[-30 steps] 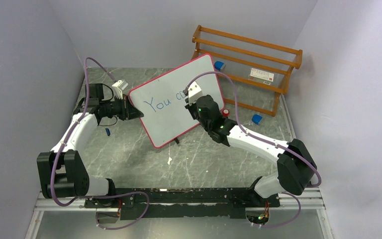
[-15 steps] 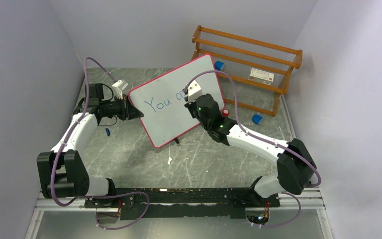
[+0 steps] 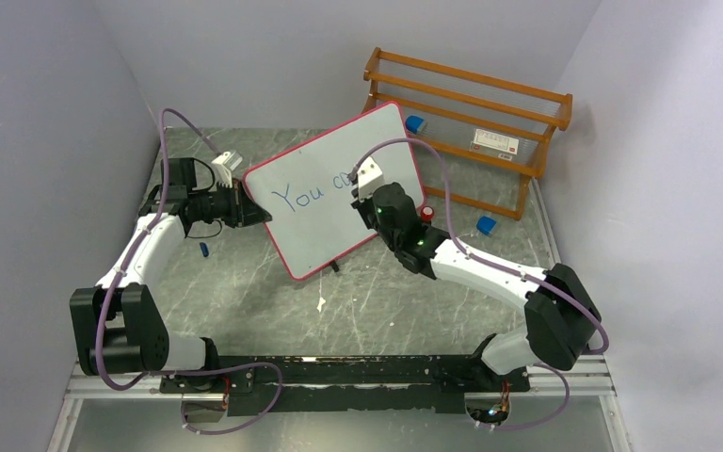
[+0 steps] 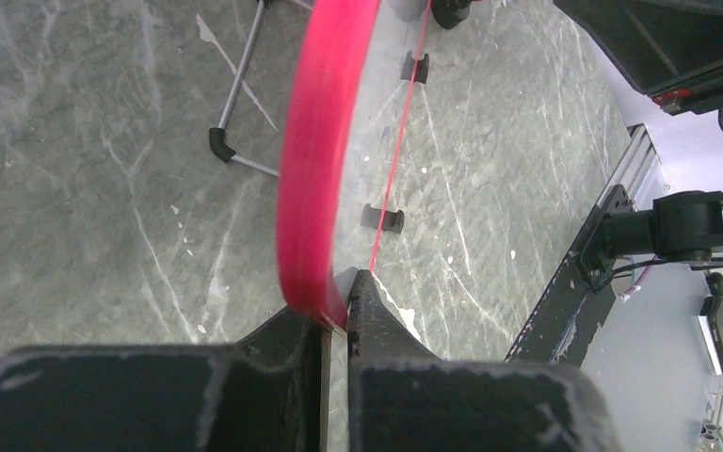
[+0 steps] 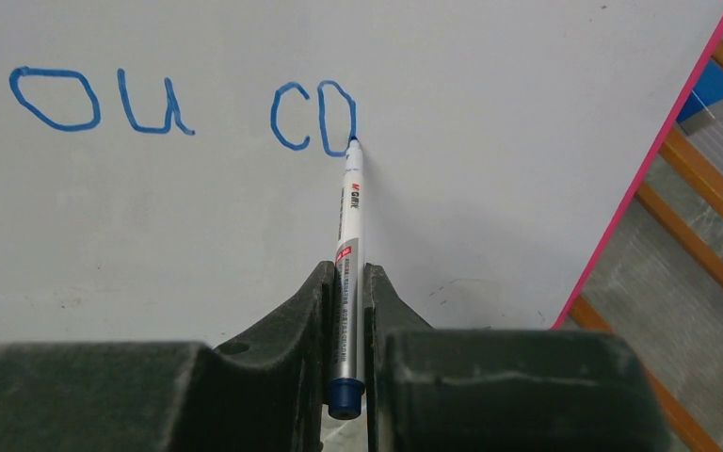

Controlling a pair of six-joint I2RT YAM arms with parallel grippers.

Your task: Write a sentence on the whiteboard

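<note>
The whiteboard (image 3: 325,212), white with a pink-red frame, stands tilted at the table's middle. On it the sentence (image 3: 313,193) reads "You" in blue, then "c" and a partly drawn "a" (image 5: 315,118). My right gripper (image 5: 348,282) is shut on a silver marker (image 5: 349,226) with a blue tip that touches the board at the right side of the "a". My left gripper (image 4: 336,311) is shut on the board's pink-red left edge (image 4: 320,169); in the top view it (image 3: 245,209) sits at the board's left side.
A wooden rack (image 3: 471,122) stands behind the board at the back right. A red cap (image 3: 426,213) and a blue block (image 3: 486,224) lie right of the board, another blue block (image 3: 415,123) behind it. A small blue object (image 3: 204,250) lies by my left arm.
My right gripper has shifted slightly down and right along the board with the marker. The left arm and the board have not moved.
</note>
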